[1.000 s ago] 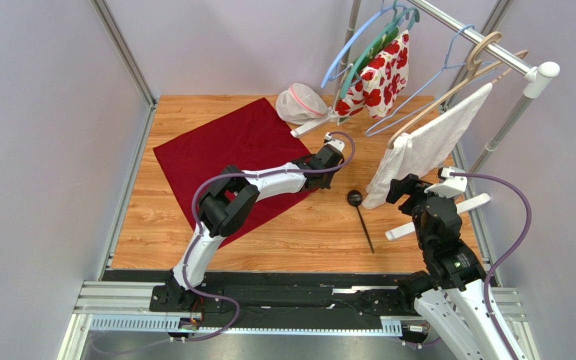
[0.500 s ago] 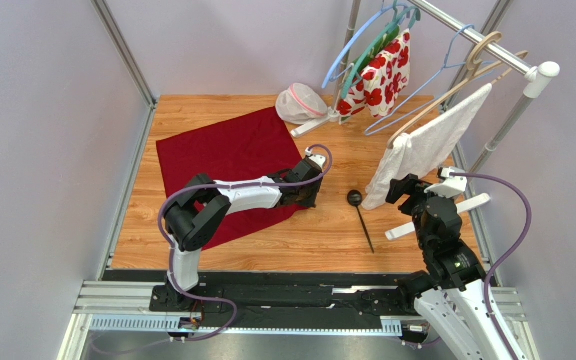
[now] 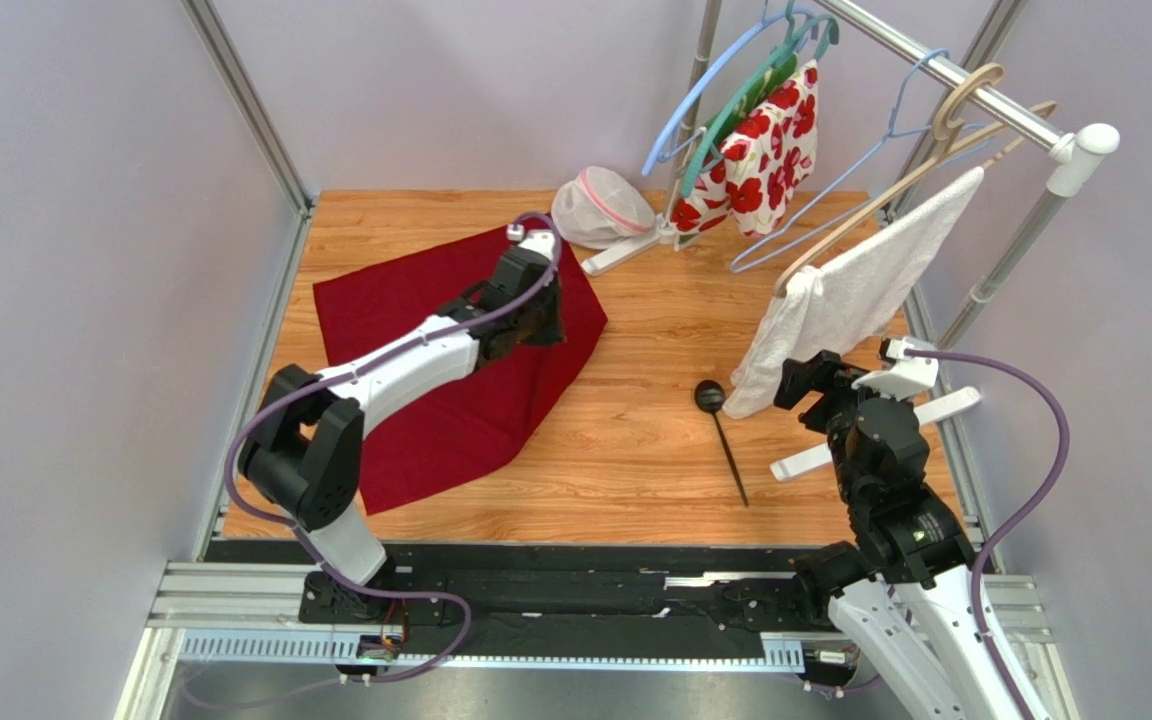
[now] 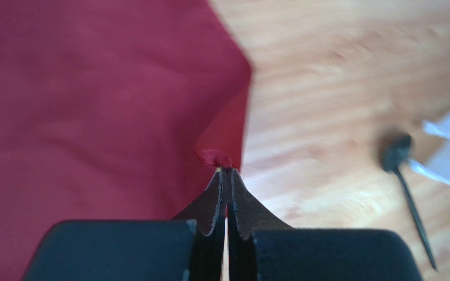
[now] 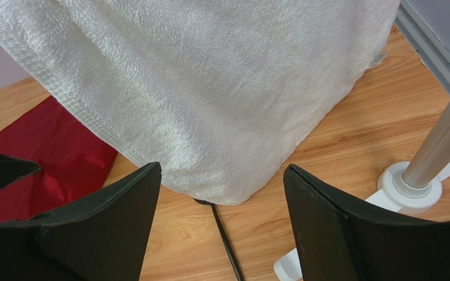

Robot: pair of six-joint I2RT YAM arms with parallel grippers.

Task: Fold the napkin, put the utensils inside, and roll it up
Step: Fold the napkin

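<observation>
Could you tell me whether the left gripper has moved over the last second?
Yes. The left gripper, pinching the napkin, moved leftward, away from the spoon.

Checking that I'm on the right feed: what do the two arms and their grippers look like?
The left arm and right arm match: white shells on the long links, black joint housings, and a loose purple cable looping along each. The left gripper and right gripper have matte black fingers, broad at the base and tapering to thin tips. No markings show.
</observation>
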